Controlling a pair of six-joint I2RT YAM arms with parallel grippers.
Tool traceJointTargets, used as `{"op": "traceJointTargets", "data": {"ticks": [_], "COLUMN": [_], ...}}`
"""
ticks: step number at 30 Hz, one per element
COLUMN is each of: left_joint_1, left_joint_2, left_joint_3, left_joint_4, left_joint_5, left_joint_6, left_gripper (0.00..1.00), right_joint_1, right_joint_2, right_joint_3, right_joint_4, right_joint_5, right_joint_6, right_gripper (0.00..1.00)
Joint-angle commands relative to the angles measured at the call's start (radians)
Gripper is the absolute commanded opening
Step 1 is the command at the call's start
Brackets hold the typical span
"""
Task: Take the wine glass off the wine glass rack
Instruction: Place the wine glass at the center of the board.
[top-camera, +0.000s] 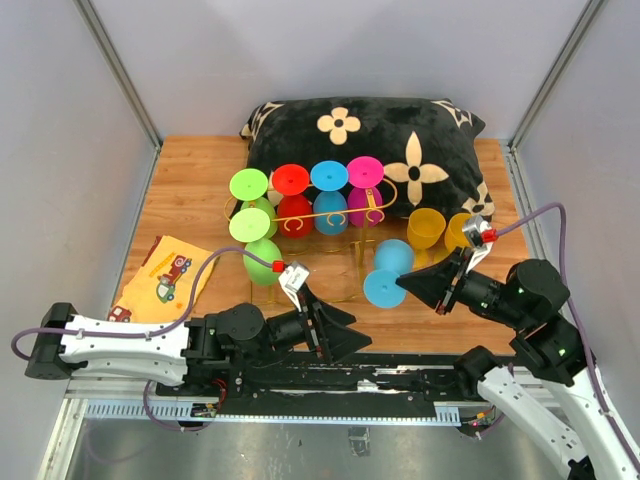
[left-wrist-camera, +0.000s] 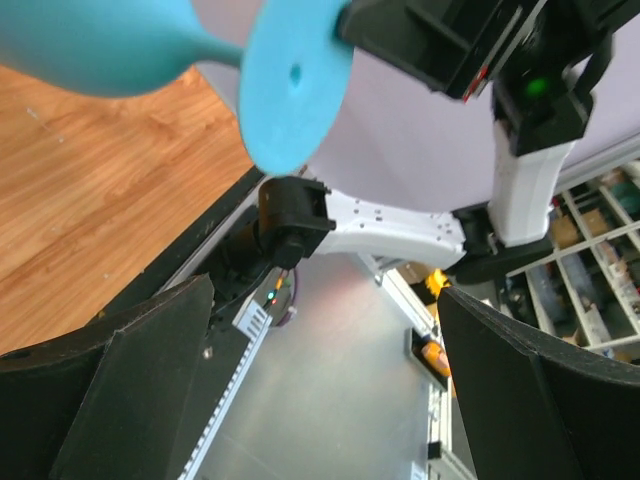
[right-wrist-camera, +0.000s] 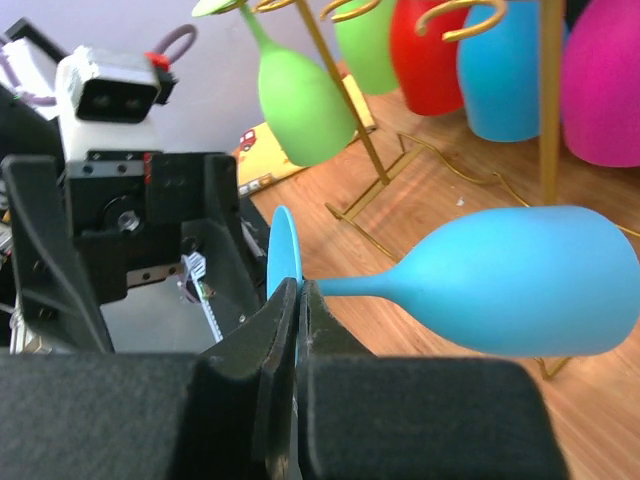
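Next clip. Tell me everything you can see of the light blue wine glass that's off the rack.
The light blue wine glass is opaque and matte, plastic by the look, with a rounded bowl, a thin stem and a flat round foot. It is held sideways in the air in front of the wine glass rack, off its rails, with the bowl toward the rack and the foot toward the arms. The right gripper is shut on the foot's edge beside the stem. The bowl does not touch the table.

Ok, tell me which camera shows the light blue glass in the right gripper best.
The right wrist view: the blue glass is held sideways showing bowl, stem and foot close up, and the right gripper pinches its foot. The top view shows it small, from above. The left wrist view catches only the foot and part of the bowl.
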Motion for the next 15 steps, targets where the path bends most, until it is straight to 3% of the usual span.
{"op": "traceJointTargets", "data": {"ticks": [1,6,15], "left_joint_1": [-0.008,-0.008,-0.008], "left_joint_2": [-0.013,0.001,0.026], "left_joint_3": [-0.059,-0.101,-0.088], "left_joint_4": [0.233,0.345,0.372], "left_joint_5": [-0.05,-0.006,0.031], "left_joint_6": [-0.016,-0.009,0.0], "left_gripper": [1.0,1.0,1.0], "right_joint_1": [-0.013,-0.013,-0.013], "right_joint_2": [-0.063,-0.126,-0.156], "right_joint_3": [-0.065,-0.142,-0.154], "right_joint_4": [0.108,0.222,0.235], "right_joint_5": [-0.127,-0.155,-0.177], "right_joint_6": [-0.019,0.048,0.048], "right_gripper": [0.01,0.01,0.01]}}
